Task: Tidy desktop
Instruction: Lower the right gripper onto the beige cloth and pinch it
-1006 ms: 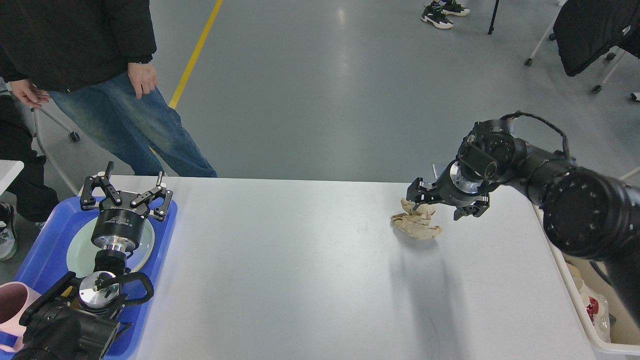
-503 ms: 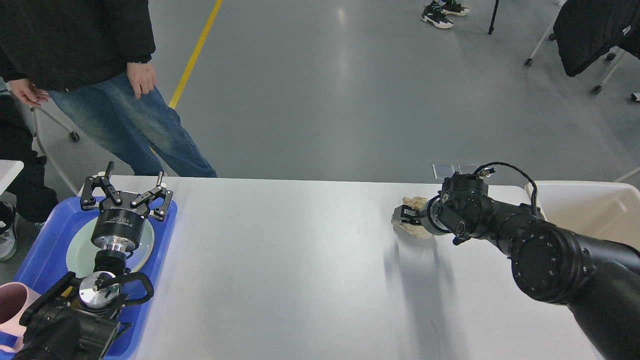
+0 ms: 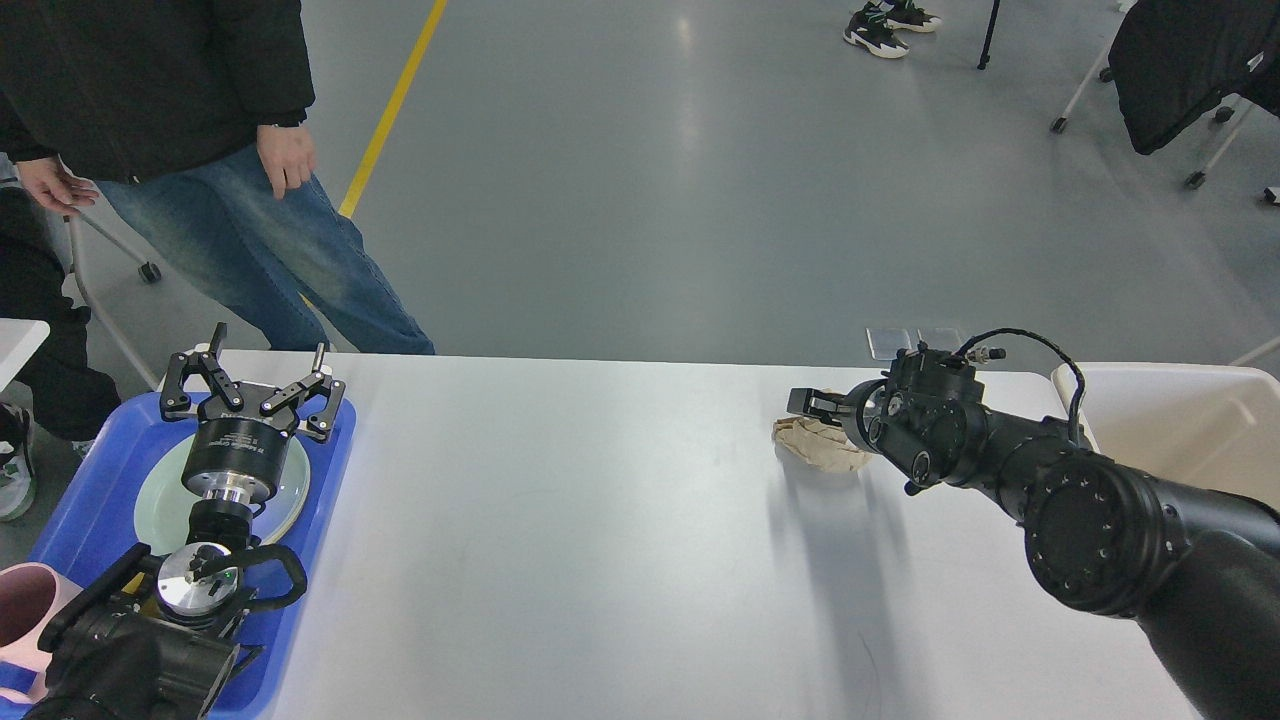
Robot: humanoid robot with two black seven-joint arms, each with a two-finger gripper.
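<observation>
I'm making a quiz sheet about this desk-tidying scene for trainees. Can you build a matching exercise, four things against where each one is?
Things:
1. crumpled paper
2. plate
3. pink mug
4. cream-white bin

Places:
A. at the bottom left corner of the view, at the near end of the blue tray
B. off the right end of the desktop
C. on the desktop, at the right gripper
D. in the blue tray, under the left gripper

Pairs: 1-C, 2-D, 3-A, 4-B
</observation>
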